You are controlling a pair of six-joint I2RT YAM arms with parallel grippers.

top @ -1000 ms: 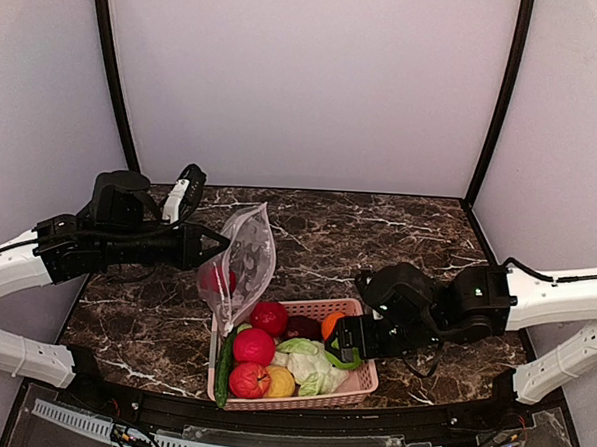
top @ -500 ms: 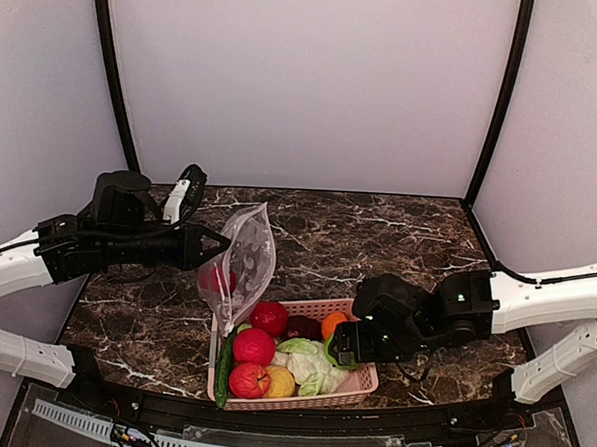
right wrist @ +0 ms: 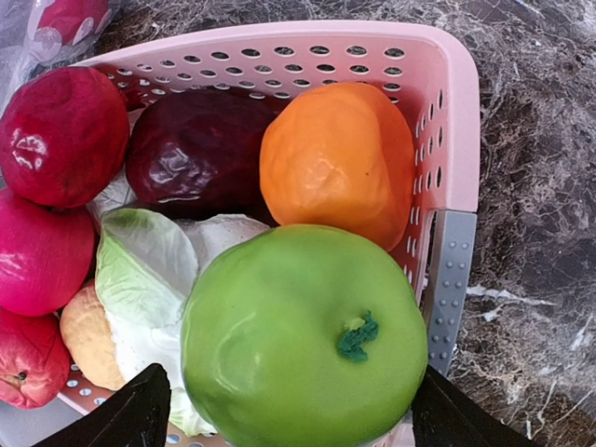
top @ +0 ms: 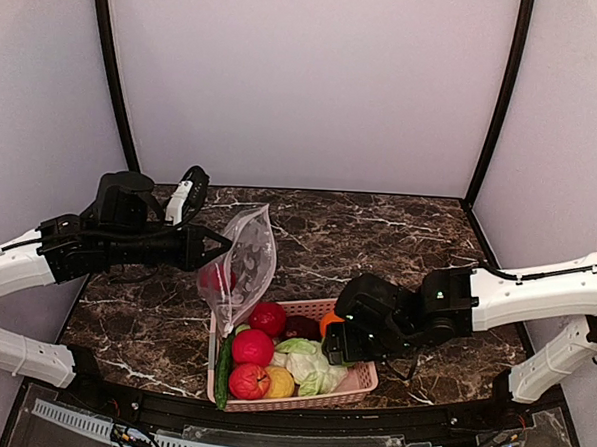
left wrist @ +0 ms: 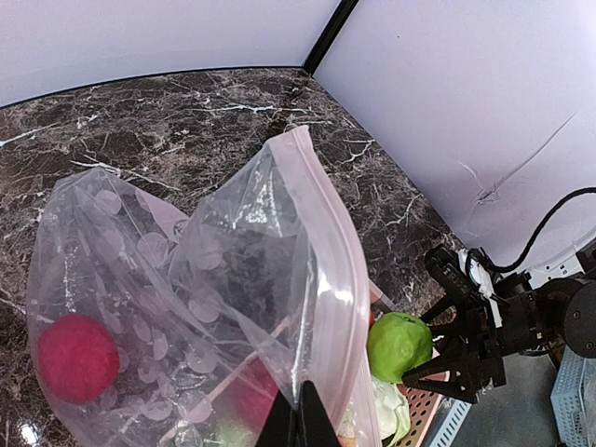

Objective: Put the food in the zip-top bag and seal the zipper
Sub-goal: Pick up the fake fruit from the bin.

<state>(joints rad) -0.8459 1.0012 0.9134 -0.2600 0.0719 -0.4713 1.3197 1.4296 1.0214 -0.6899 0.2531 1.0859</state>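
**Entry 1: right gripper (right wrist: 291, 410).** The jaws stand wide on either side of a smooth green toy ball (right wrist: 303, 335) with a dark stem nub. The ball fills the gap and sits nearer the wrist camera than the other food, so it reads as gripped and raised over the pink slatted plastic basket (right wrist: 447, 140).

**Beneath it, in the basket:**
- a round orange ball (right wrist: 335, 163)
- a dark maroon ball (right wrist: 196, 154)
- a glossy red ball (right wrist: 60, 135)
- a pale leafy cabbage (right wrist: 144, 270)
- a small yellow ball (right wrist: 88, 340)
- a long green cucumber (top: 224, 370), lying along the basket's left edge

**Entry 2: left gripper (left wrist: 298, 424).** It is closed, pinching the mouth edge of the clear floppy zip-top bag (left wrist: 242, 270) with pale oval prints. The bag hangs over the dark marbled surface (top: 378, 238), just beside the basket's far left corner. One crimson ball (left wrist: 76, 358) lies in its bottom. The pinkish zipper strip (left wrist: 331, 242) rims the parted mouth and is not yet sealed.

**Handling notes (judgement only):**
- The green toy ball is probably light, hollow and slick. A grip across its widest girth is safest, since an off-centre squeeze could squirt it out.
- The zip-top bag is thin, limp film. With a single pinch point the far lip is free to sag and narrow the mouth.
- The zipper strip is best taken at one end and pressed along its length.
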